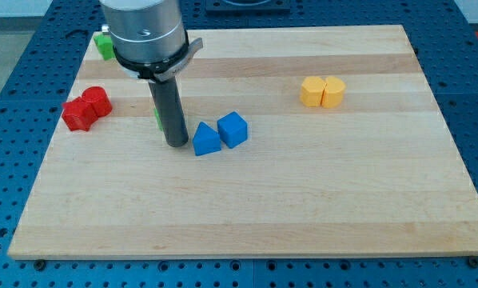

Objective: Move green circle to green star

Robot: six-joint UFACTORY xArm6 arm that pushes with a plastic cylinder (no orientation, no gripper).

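Note:
My tip (pixel 177 145) rests on the wooden board (pixel 303 200), left of centre. A green block (pixel 157 118) shows only as a thin sliver at the rod's left edge, just above the tip; the rod hides most of it and its shape cannot be made out. A second green block (pixel 104 45) sits at the board's top left corner, partly hidden by the arm's body; its shape is also unclear. The two green blocks are well apart.
A blue triangle (pixel 206 139) lies just right of my tip, touching a blue cube-like block (pixel 233 129). Two red blocks (pixel 77 115) (pixel 97 100) sit together at the left edge. Two yellow blocks (pixel 312 92) (pixel 333 91) sit together at the upper right.

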